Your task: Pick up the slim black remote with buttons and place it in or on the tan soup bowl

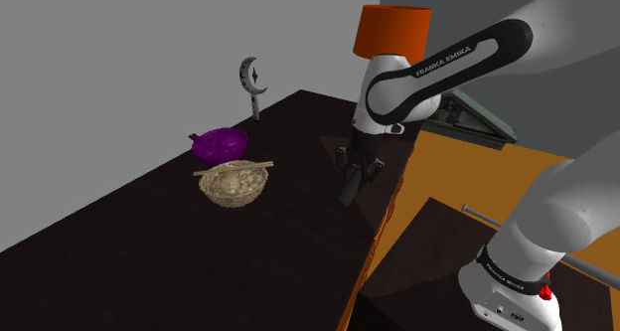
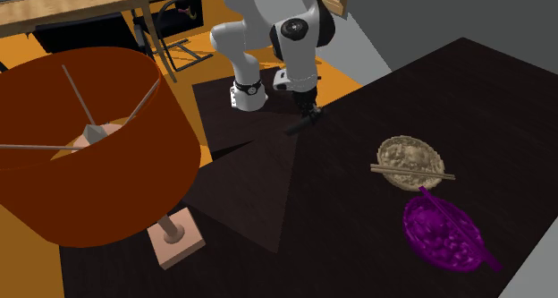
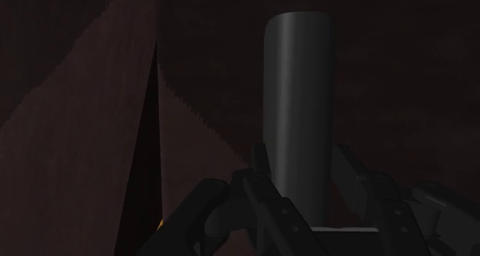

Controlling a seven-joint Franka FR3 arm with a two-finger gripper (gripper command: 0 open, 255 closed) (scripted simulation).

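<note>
Over the table near its edge, jaws clasp the remote, bowl well apart

In the shoulder view, the soup bowl stands on the table, with a pair of chopsticks lying across its rim. Just beside it at 11 o'clock sits a purple bowl. Beyond that, at 1 o'clock, a crescent-moon ornament stands near the table's far edge. The gripper, well apart at 3 o'clock from the soup bowl, has the remote between its fingers.
</note>
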